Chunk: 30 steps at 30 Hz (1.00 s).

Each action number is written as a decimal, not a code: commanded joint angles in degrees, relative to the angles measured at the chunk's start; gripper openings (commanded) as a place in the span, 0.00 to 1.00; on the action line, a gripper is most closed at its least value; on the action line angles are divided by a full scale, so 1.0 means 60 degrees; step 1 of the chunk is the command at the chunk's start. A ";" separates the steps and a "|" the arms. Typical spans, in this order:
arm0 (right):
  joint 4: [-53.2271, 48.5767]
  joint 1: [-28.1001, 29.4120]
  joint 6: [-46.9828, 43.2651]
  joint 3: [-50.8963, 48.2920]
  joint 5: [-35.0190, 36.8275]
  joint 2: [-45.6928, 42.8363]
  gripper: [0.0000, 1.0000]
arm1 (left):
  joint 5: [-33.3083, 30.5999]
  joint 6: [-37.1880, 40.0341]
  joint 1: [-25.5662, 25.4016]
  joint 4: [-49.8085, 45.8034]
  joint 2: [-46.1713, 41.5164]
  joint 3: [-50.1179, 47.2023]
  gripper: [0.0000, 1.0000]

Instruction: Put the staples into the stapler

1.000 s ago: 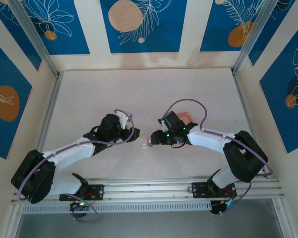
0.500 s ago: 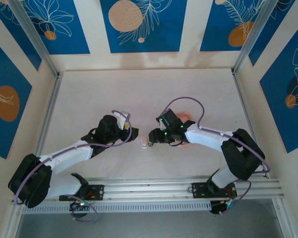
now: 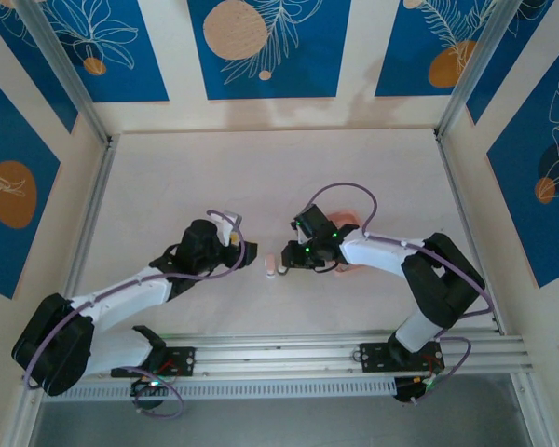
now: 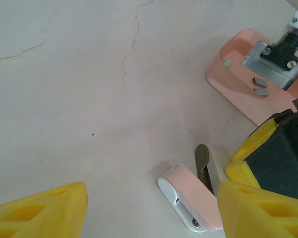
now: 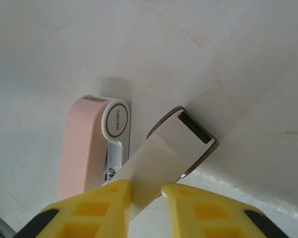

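On the floor of the shallow pink plastic tray (image 4: 229,92) lie the staples (image 4: 260,79), a few tiny grey metal strips, loose and apart from one another, with no finger on them. Beside the tray, on the pale marbled tabletop (image 4: 89,74), a small pink-and-white stapler (image 5: 84,148) lies on its side. Just next to it, a white stapler with a metal-edged slot at its end (image 5: 174,144) is tilted up off the surface. The right gripper (image 5: 145,187) has its yellow fingers closed tight on that white body. The left gripper (image 4: 151,191) hangs well above the table with its fingers spread wide and nothing between them, the pink stapler lying just ahead of the gap.

By my reading the task is barely begun. A stapler is in hand and being presented, but no strip has been lifted and none shows in either stapler. Picking a strip, seating it in the channel and closing up all remain.
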 commanded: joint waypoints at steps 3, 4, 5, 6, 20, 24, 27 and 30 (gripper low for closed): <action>-0.0576 0.0286 0.0088 -0.0398 0.0414 0.0245 0.25 | -0.0148 0.0016 -0.0049 0.0038 -0.0198 -0.0041 0.70; -0.0777 0.0290 0.0023 -0.0307 0.0559 0.0151 0.25 | -0.0161 0.0001 -0.0051 0.0081 -0.0186 -0.0071 0.70; -0.0995 0.0300 -0.0056 -0.0188 0.0704 0.0139 0.25 | -0.0170 -0.0029 -0.0051 0.0119 -0.0170 -0.0078 0.70; -0.1216 0.0312 -0.0136 -0.0051 0.0842 0.0164 0.25 | -0.0149 -0.0050 -0.0056 0.0158 -0.0144 -0.0076 0.70; -0.2730 0.1152 -0.0244 0.0693 0.2398 0.1698 0.25 | -0.0177 -0.0073 -0.0059 0.0145 -0.0118 -0.0029 0.70; -0.2644 0.1237 -0.0295 0.0811 0.2404 0.1188 0.27 | -0.0139 -0.0127 -0.0050 0.0164 -0.0100 -0.0031 0.70; -0.2843 0.1224 -0.0510 0.1209 0.2446 0.0583 0.33 | -0.0121 -0.0255 -0.0055 0.0261 -0.0081 -0.0063 0.70; -0.3182 0.1209 -0.0764 0.1805 0.2536 0.0116 0.43 | -0.0148 -0.0365 -0.0049 0.0366 -0.0111 -0.0105 0.70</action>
